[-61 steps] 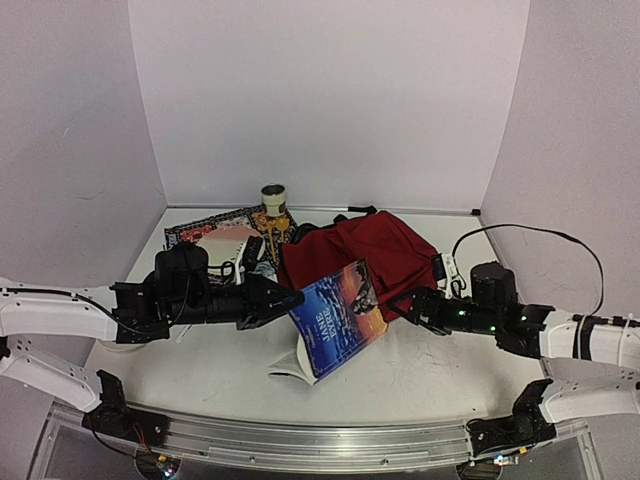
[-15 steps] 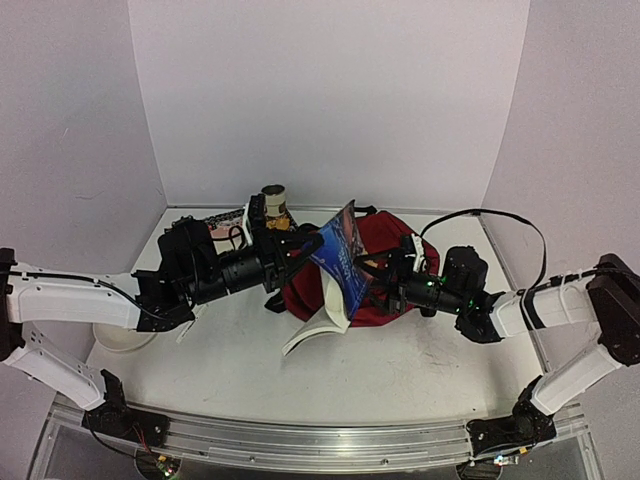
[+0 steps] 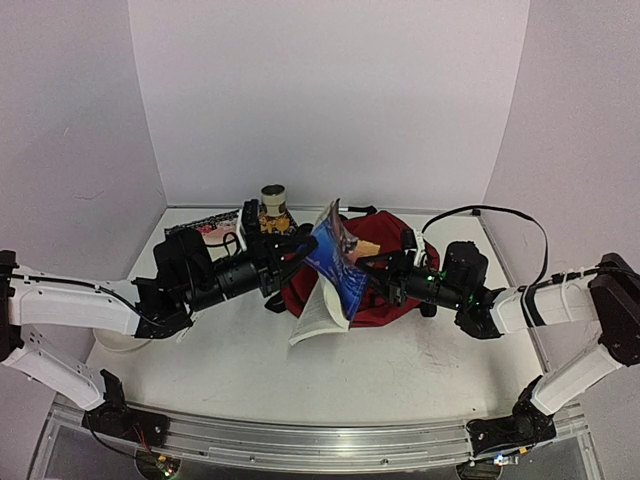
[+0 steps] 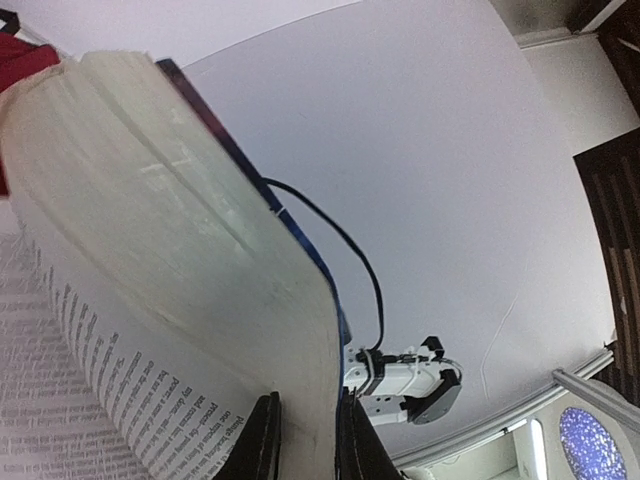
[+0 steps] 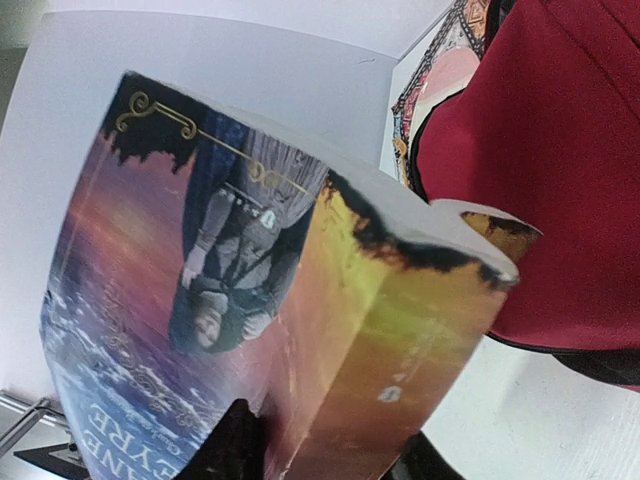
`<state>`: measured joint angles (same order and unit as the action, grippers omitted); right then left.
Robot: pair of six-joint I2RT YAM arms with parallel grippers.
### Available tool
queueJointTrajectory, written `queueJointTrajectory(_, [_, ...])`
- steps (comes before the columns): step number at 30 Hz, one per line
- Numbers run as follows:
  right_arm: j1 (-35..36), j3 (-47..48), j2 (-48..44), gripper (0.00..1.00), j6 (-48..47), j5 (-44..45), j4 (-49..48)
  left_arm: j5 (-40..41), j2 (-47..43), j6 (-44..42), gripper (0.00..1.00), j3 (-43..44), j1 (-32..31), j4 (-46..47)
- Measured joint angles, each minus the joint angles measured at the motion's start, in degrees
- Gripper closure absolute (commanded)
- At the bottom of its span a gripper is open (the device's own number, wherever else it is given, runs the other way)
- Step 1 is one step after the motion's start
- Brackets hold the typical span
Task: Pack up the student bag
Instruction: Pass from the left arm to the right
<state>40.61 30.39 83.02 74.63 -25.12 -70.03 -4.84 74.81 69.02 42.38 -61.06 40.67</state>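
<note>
One book point(image 3: 336, 262), left end effector point(image 4: 305, 440) clamped

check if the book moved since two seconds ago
Yes. The book went up and back toward the rear wall, from in front of the student bag to over it.

The paperback point(image 5: 250, 300) I see has a cover running from blue through violet to orange-gold, with a grey-dressed figure, a gold scroll and white lettering. Its pages point(image 4: 150, 250) are cream, printed black. The student bag point(image 5: 560, 180) is dark red, edged black. The worktop point(image 3: 400, 370) is white.
</note>
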Motion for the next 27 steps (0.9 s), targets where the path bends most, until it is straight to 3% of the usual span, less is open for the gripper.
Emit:
queueJointTrajectory(3, [-0.36, -0.04, 0.00, 0.93, -0.27, 1.27, 0.82, 1.71, -1.10, 0.28, 0.95, -5.23, -0.02, 0.67])
queueJointTrajectory(6, [-0.40, -0.15, 0.02, 1.00, -1.20, 1.84, 2.57, 3.98, -2.11, 1.54, 0.80, -9.20, 0.47, 1.33])
queueJointTrajectory(14, [0.02, -0.15, 0.02, 1.00, -3.00, 1.75, 2.96, 9.72, -6.60, 3.67, 0.20, -17.76, 0.42, -1.18])
queueJointTrajectory(17, [0.37, -0.14, 0.02, 1.00, -4.01, 1.37, 3.11, 12.62, -9.68, 5.89, 0.02, -21.09, 0.36, -2.26])
queueJointTrajectory(27, [0.54, 3.29, 0.02, 1.00, -5.78, 3.08, 6.11, 13.56, -10.31, 10.56, 0.00, -23.23, 0.42, -3.62])
